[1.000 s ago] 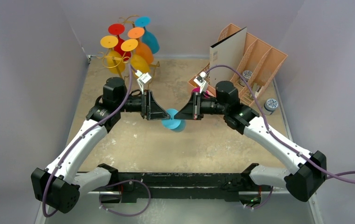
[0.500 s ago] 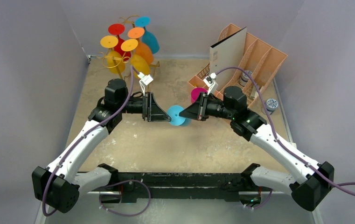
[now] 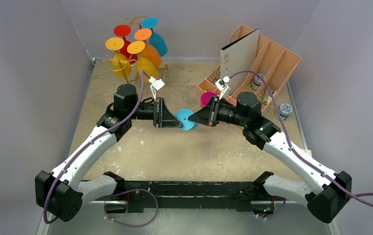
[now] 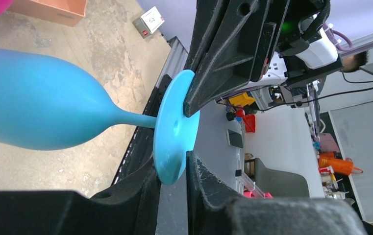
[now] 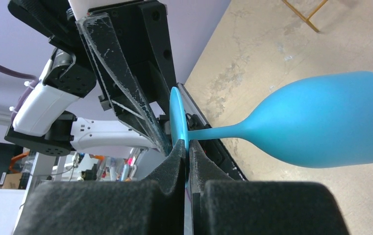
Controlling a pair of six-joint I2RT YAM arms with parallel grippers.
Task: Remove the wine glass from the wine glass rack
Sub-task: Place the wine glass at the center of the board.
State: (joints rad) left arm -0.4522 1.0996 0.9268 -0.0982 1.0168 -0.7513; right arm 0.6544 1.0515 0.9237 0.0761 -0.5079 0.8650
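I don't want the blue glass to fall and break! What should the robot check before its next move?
1. Blue glass off the rack: ok, well away from it.
2. Right gripper shut on its foot: ok.
3. Left gripper pinching the foot: not yet; its fingers straddle the rim.
4. Pink glass apart from the blue one: ok.
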